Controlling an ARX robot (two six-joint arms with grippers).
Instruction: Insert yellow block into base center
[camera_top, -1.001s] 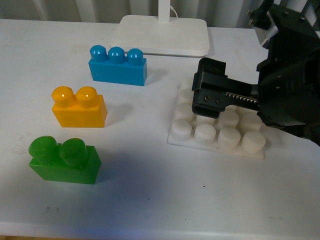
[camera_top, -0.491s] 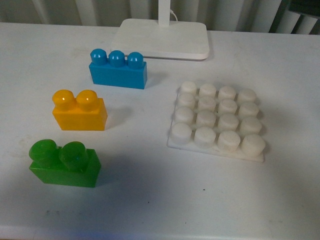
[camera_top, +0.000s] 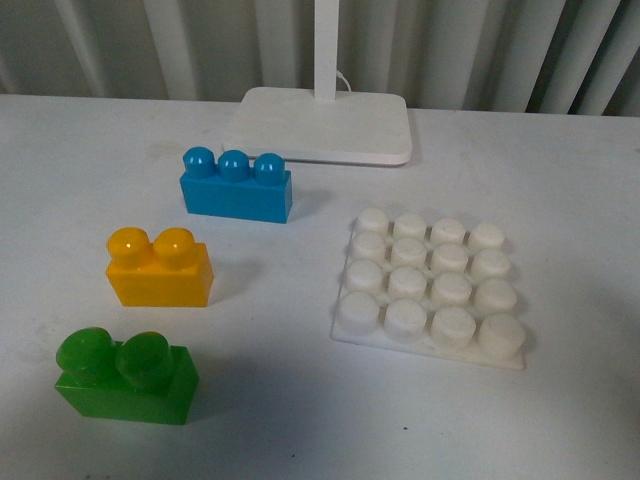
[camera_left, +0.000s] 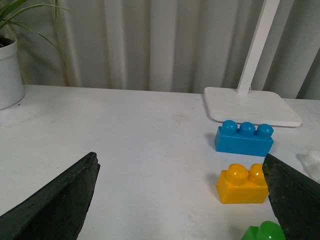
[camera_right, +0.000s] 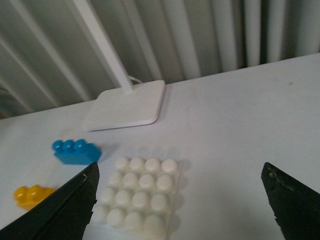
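On the white table (camera_top: 570, 190), the yellow block (camera_top: 160, 270) stands upright between the blue brick (camera_top: 236, 187) behind it and the green brick (camera_top: 126, 378) in front. The base (camera_top: 430, 288) lies flat well to its right, its studs bare. A lamp stand (camera_top: 320, 122) sits behind.

A white table (camera_top: 300, 420) runs ahead of the left gripper (camera_left: 179, 157) to pale pleated curtains (camera_left: 150, 45), a lamp stand (camera_top: 320, 125) and potted plant (camera_left: 9, 70) before them.

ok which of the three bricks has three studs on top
The blue brick, the one nearest the lamp stand. The yellow block and the green brick have two studs each.
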